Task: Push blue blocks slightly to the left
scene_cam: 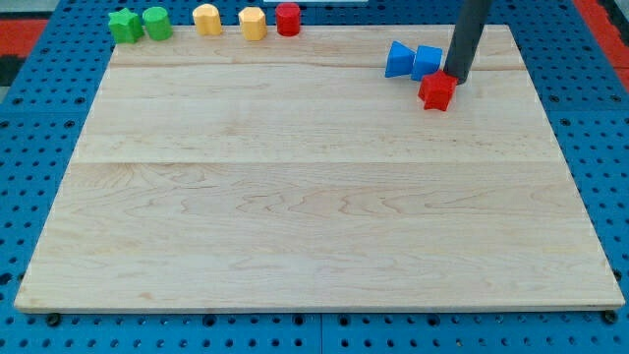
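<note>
Two blue blocks sit side by side near the view's top right: a blue wedge-like block (398,60) and a blue cube-like block (427,62) touching it on its right. My tip (456,78) stands just right of the blue cube-like block, close to or touching it. A red star-like block lies directly below the tip and the blue cube-like block, touching or nearly touching both.
Along the board's top edge at the view's left stand a green star-like block (124,25), a green block (156,23), two yellow blocks (207,20) (253,23) and a red cylinder (288,19). The wooden board (314,216) lies on a blue pegboard.
</note>
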Action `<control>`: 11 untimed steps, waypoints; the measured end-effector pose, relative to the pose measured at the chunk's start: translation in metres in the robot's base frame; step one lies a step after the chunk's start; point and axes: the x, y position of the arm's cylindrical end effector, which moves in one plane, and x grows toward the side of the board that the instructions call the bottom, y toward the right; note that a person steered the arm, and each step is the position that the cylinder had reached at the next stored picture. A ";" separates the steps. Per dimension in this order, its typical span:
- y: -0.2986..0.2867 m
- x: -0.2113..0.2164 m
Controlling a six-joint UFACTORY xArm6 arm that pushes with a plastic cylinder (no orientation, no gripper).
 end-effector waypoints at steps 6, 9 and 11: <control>0.068 -0.040; -0.024 -0.040; -0.036 -0.018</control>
